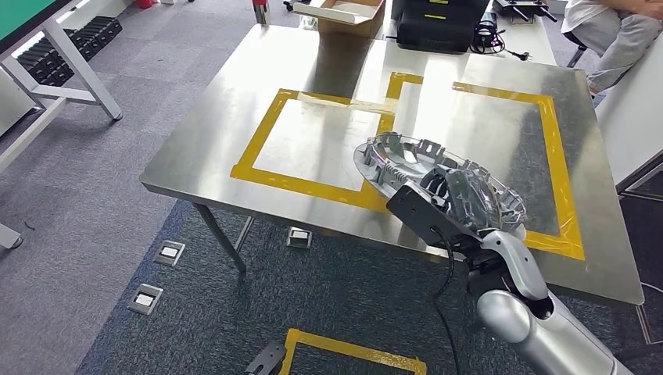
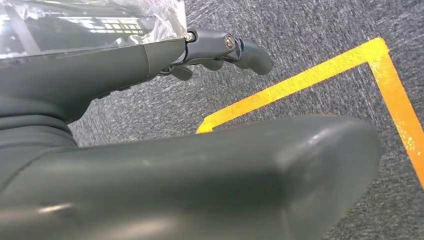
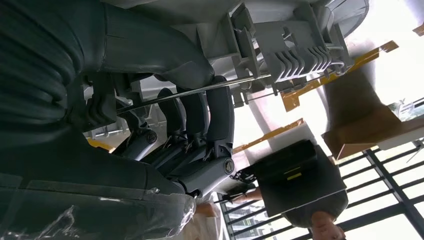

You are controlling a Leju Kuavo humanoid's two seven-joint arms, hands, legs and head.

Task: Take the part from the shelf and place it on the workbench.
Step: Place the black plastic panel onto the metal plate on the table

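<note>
Bright, even light overhead. Broad glare across steel workbench; soft shadow beneath it on carpet. Right wrist view backlit, windows blown out, foreground dark. Left wrist view: near thumb blurred.

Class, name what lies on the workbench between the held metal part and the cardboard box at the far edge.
Head view: between the part and the cardboard box, bare steel workbench crossed by yellow tape.

My right arm is rounded polished silver, with a black cable trailing beside it. Both hands are dark grey; left hand has screw-pinned fingers and clear plastic wrap.
</note>
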